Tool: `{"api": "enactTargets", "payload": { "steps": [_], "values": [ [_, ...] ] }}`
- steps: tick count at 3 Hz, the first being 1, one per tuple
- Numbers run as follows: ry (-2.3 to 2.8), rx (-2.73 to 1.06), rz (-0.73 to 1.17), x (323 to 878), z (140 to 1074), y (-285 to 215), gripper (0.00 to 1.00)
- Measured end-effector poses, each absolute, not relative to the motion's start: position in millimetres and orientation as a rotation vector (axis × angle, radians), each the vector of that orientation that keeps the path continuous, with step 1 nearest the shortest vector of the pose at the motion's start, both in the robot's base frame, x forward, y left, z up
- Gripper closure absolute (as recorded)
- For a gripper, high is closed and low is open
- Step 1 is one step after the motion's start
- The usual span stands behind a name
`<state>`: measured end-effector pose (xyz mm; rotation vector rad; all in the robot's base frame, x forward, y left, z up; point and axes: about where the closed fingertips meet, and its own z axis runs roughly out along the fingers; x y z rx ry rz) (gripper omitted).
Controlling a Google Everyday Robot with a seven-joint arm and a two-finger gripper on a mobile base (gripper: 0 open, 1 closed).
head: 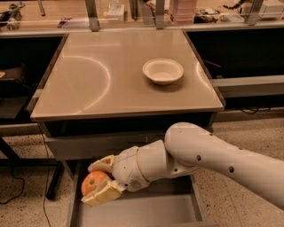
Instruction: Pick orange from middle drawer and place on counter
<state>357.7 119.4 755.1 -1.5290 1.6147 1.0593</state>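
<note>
The orange [92,182] is held between the two pale fingers of my gripper [100,181], which is shut on it. It hangs over the left part of the open middle drawer [146,213], a grey metal drawer pulled out below the counter. My white arm [213,164] reaches in from the right. The tan counter [120,75] with a curved arc mark lies above and behind.
A white bowl [163,71] sits on the right half of the counter. A closed drawer front [102,144] with pale scuffs is just above the gripper. A cluttered bench [133,11] runs along the back. Speckled floor [248,133] lies to the right.
</note>
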Motion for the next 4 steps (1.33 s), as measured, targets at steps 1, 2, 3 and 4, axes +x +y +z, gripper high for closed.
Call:
{"api": "enactTargets", "payload": {
  "steps": [1,2,3,4],
  "values": [
    [1.615,-1.529,1.059,357.7,755.1,119.4,1.00],
    [1.547,-1.545,1.050,372.3,788.3,128.0,1.00],
    [1.486,-1.567,1.038,402.6,837.9,136.5,1.00],
    [1.470,-1.582,1.028,441.9,874.7,142.6,1.00]
  ]
}}
